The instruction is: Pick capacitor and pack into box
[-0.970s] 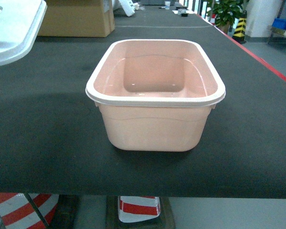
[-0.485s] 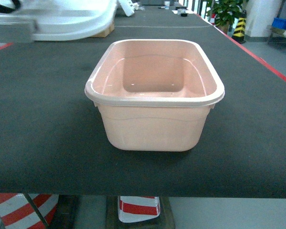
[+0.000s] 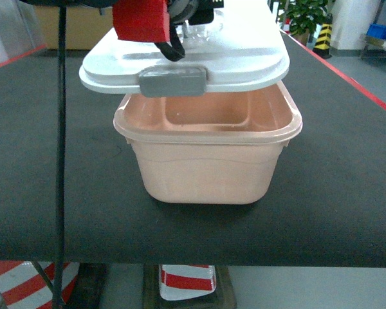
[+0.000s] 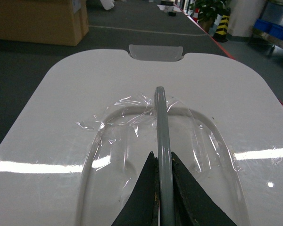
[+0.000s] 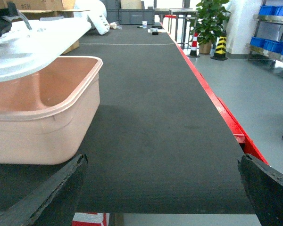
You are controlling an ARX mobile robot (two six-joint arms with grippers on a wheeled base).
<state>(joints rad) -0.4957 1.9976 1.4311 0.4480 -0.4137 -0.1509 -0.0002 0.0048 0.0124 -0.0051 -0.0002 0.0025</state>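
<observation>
The box (image 3: 206, 168) is a peach-pink tub standing in the middle of the black table, and its inside shows nothing. Above its opening hangs the white lid (image 3: 244, 58), tilted, with a grey clip (image 3: 172, 82) facing me. My left gripper (image 4: 162, 155) is shut on the lid's grey handle (image 4: 161, 117), and in the head view it (image 3: 174, 45) sits on top of the lid. My right gripper (image 5: 162, 159) is open over bare table, to the right of the box (image 5: 42, 132). No capacitor is in view.
A brown cardboard carton (image 4: 37, 21) stands at the far left of the table. A black cable (image 3: 60, 161) hangs down on the left. The table's red edge (image 5: 226, 117) runs along the right, with a potted plant (image 5: 210, 21) and blue bins (image 5: 273, 9) beyond.
The lid has travelled from the far left to above the box, carried by my left gripper, and now hides the rear of the opening. The box has not moved.
</observation>
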